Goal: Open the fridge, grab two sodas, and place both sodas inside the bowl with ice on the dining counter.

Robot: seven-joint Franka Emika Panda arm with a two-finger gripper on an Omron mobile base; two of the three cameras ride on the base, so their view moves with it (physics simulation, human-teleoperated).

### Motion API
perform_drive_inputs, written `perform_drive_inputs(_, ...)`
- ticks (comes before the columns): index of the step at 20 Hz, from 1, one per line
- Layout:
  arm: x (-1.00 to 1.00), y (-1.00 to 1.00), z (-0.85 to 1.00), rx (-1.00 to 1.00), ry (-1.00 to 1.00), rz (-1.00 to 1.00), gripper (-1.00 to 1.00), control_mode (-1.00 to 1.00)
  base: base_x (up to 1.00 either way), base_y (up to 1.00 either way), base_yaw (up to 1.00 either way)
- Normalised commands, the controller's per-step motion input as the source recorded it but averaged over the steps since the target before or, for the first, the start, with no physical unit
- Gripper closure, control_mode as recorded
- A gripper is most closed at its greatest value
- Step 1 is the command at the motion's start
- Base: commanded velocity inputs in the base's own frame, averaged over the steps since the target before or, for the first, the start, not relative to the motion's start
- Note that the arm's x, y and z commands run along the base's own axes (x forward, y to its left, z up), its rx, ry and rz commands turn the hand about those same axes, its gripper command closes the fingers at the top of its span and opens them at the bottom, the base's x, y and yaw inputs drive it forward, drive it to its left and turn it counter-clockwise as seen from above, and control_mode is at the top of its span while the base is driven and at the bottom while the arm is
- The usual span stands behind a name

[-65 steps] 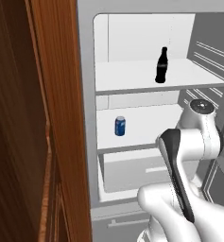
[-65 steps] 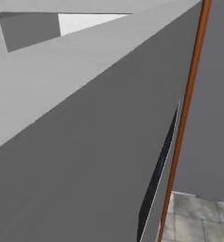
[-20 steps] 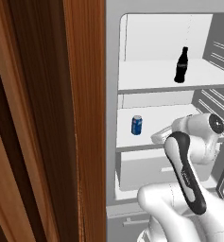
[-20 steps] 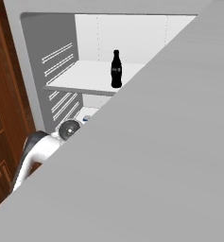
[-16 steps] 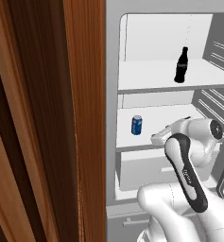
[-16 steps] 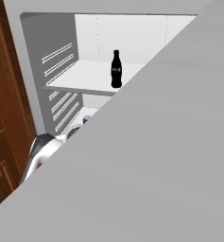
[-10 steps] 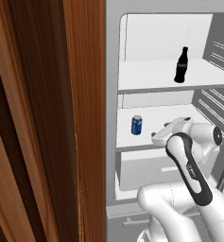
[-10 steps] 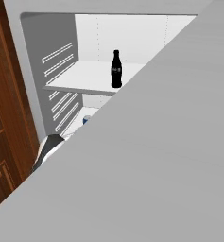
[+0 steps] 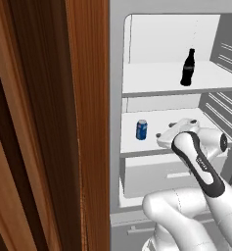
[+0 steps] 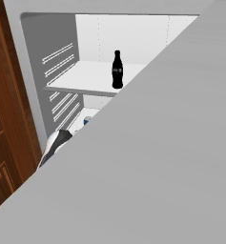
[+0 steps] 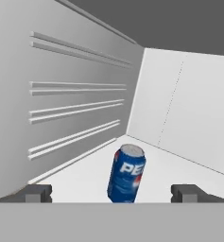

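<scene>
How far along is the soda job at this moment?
Done: the fridge stands open. In hand: the open tool is lined up on the blue can on the middle shelf, the can standing just ahead of the fingertips and not gripped. Left: grasp the can, fetch the black bottle from the upper shelf, and carry both to the bowl.

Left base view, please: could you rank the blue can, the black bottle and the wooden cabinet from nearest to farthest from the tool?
1. Blue can, lower shelf, just beyond the open tool.
2. Black bottle, upper shelf.
3. Wooden cabinet, outside the fridge, left.
</scene>
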Motion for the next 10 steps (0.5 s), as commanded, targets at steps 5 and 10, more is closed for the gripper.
perform_drive_inputs(5,0.08,0.00,-0.01,0.00,-0.01,0.00,-1.00,-1.00,0.00,0.00,0.00)
perform_drive_inputs(10,0.00,-0.01,0.00,0.00,-0.01,0.00,-1.00,-1.00,0.00,0.00,0.00)
